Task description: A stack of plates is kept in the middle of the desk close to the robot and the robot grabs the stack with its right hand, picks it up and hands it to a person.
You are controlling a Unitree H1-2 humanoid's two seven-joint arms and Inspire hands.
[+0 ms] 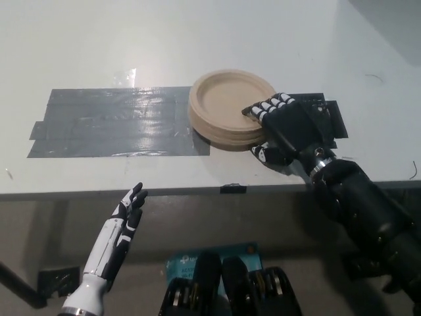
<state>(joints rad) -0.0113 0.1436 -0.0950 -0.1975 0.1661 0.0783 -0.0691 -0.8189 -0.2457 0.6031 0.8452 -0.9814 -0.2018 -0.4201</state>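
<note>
Just right of the frame's center, the stack of plates [227,109] sits flat on the white desk [131,46], its left part resting on the right end of a wide patch of dark grey tape [118,122]. The plates are tan and round, with a raised rim and a shallow well. The black right hand [284,128] is at the stack's right edge: its upper fingers [266,108] lie over the rim while the thumb reaches in low beside the bottom plate, so the hand is grasping the stack, which is not yet lifted off the desk. Behind that hand, another dark tape patch shows on the desk. The black arm runs from the hand down to the lower right corner. At the lower left, below the desk's front edge, the white left hand [125,214] hangs with its fingers straight and apart, holding nothing.
</note>
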